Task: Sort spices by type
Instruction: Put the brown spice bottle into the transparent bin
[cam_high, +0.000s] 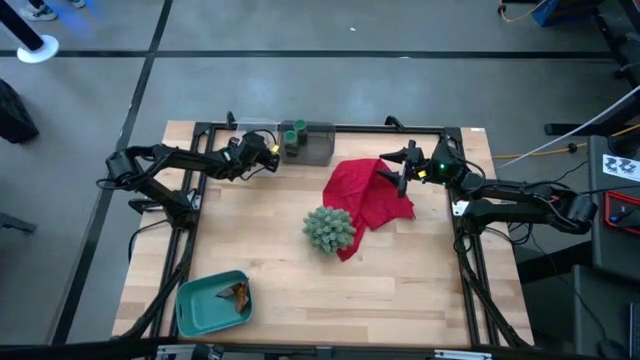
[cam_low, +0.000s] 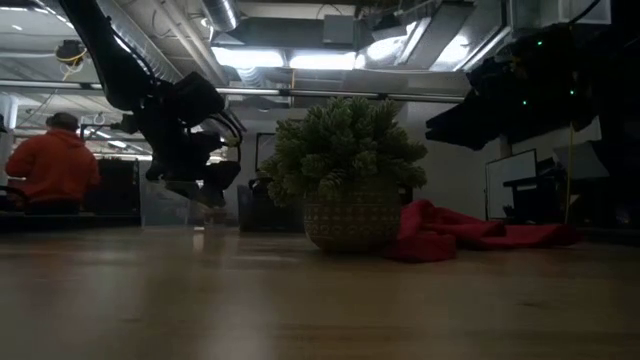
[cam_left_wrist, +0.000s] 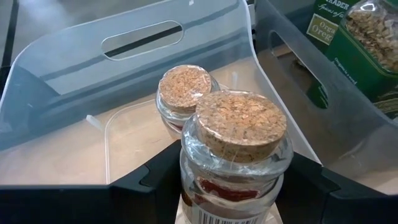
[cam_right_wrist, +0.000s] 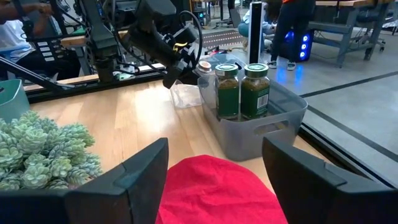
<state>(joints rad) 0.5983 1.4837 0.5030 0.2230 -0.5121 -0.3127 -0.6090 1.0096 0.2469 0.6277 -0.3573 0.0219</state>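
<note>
From the high view, the left gripper (cam_high: 262, 152) is at about 11 o'clock on the table (cam_high: 400, 290), right beside a clear bin (cam_high: 262, 143). Next to it, a grey bin (cam_high: 318, 147) holds two green-lid jars (cam_high: 293, 134). The right gripper (cam_high: 405, 172) waits at about 2 o'clock over the red cloth (cam_high: 368, 195). A spiky plant (cam_high: 329, 228) sits in the middle. At 7 o'clock a teal tray (cam_high: 192, 305) holds small brown packets (cam_high: 234, 293). So the green jars look sorted, the cork jars are being sorted now, and the packets may already be in their place.

In the low view, the left gripper (cam_low: 200, 185) hangs above the table at 9 o'clock. Whether it holds anything cannot be told here. A person in orange (cam_low: 55, 165) sits far behind.

In the left wrist view, the left gripper is closed around a cork jar (cam_left_wrist: 239, 155) and holds it over the clear bin (cam_left_wrist: 74, 81). A second cork jar (cam_left_wrist: 185, 93) already stands inside. The held jar has a red label and a bar code, too small to read. At 2 o'clock a green label shows "TRADER" and "Ore", cut off.

In the right wrist view, the right gripper (cam_right_wrist: 214, 171) has its fingers spread wide and holds nothing. The labels on the green-lid jars (cam_right_wrist: 242, 90) cannot be read.
</note>
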